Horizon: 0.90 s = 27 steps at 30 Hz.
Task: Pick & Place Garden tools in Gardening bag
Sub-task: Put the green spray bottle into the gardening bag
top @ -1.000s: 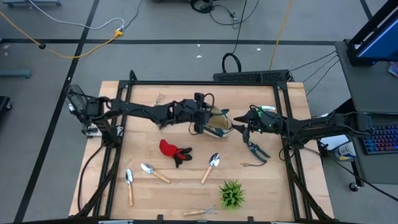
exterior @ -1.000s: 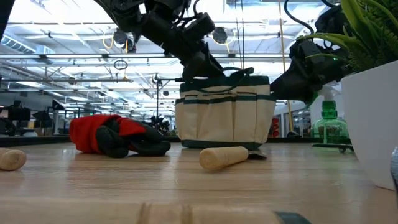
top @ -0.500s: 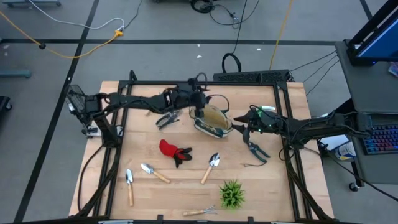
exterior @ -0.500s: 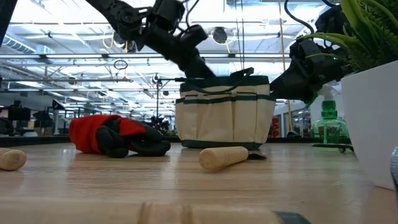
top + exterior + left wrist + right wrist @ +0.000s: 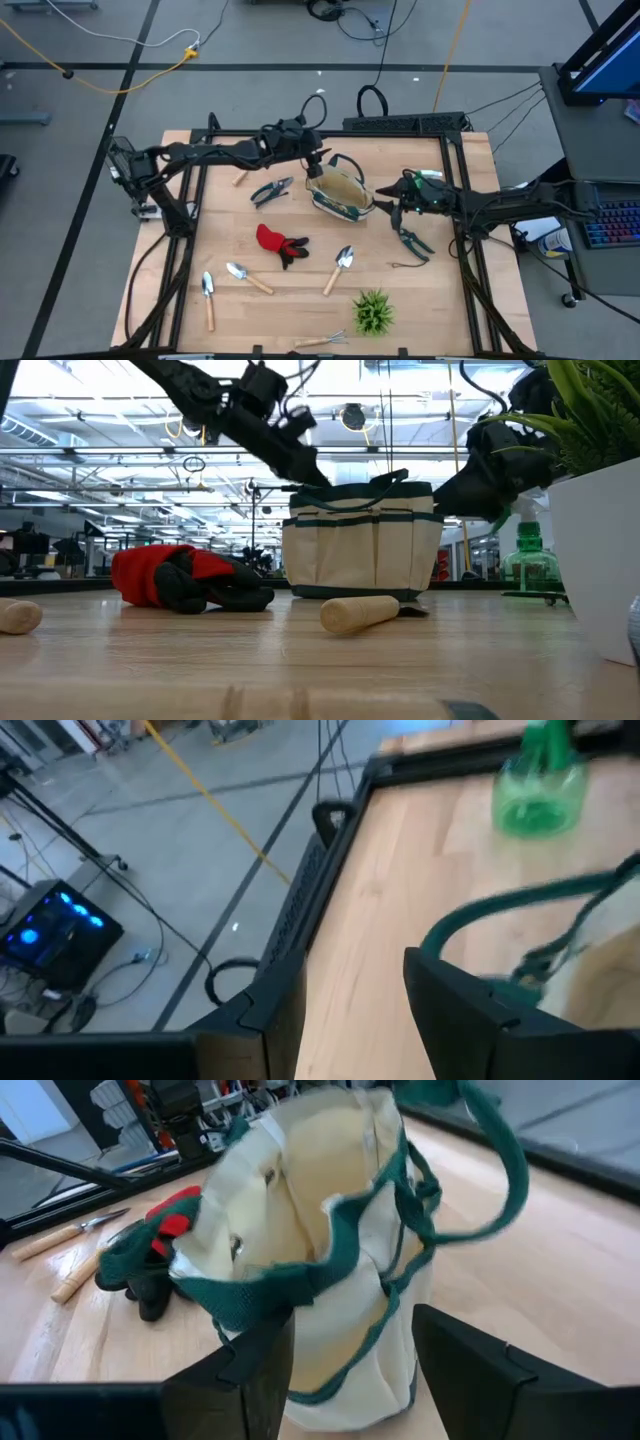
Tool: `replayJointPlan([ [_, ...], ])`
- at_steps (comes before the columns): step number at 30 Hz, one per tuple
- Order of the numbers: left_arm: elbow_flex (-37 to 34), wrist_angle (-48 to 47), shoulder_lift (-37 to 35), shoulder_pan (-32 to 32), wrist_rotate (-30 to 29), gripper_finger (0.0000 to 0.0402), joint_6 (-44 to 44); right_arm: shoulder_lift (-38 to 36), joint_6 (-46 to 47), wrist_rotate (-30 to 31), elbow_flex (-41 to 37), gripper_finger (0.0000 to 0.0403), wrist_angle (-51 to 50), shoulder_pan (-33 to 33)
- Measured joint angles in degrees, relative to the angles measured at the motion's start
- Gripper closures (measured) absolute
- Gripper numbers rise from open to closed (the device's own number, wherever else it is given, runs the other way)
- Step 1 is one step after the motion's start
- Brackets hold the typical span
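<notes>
The gardening bag [image 5: 340,193] stood upright near the middle of the table [image 5: 430,290], toward its far edge, its cream mouth gaping and its dark green handles [image 5: 497,1170] looped above the rim. The left end effector [image 5: 314,161] hung just off the bag's far-left rim, its fingers [image 5: 470,1010] spread and grasping nothing. The right end effector [image 5: 394,211] sat beside the bag's right side, fingers [image 5: 480,1370] parted wide on either side of the green-trimmed wall (whether they actually touched the fabric could not be told), and it held nothing that could be seen.

The red-and-black glove [image 5: 279,243] lay crumpled toward the near side of the bag, close to the table's centre. One pair of pruning shears [image 5: 271,190] lay left of the bag, and a second pair [image 5: 412,241] lay by the right edge, near the right arm. The green spiky plant [image 5: 373,312] stood toward the near right corner. Three wooden-handled trowels lay in the near half: one [image 5: 339,268] just beyond the plant, one [image 5: 248,277] left of it, one [image 5: 208,298] nearer the left edge. A small rake [image 5: 322,340] rested at the near edge.
</notes>
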Motion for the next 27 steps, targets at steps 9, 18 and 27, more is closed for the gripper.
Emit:
replayJointPlan([
  [9, 0.0, -14.4, -11.4, -3.0, 0.0, 0.0227, -4.5, -6.1, -3.8, 0.0, 0.0, 0.0207, -1.1, 0.0],
  [18, 0.0, -28.2, -21.4, -4.2, -0.3, 0.0227, -11.2, -11.8, -5.2, 0.0, 0.0, 0.0207, -1.5, 0.0],
  [27, 0.0, -40.6, -24.9, -4.5, -4.6, 0.0227, -18.5, -15.1, -8.3, 0.0, 0.0, 0.0206, -1.3, 0.0],
])
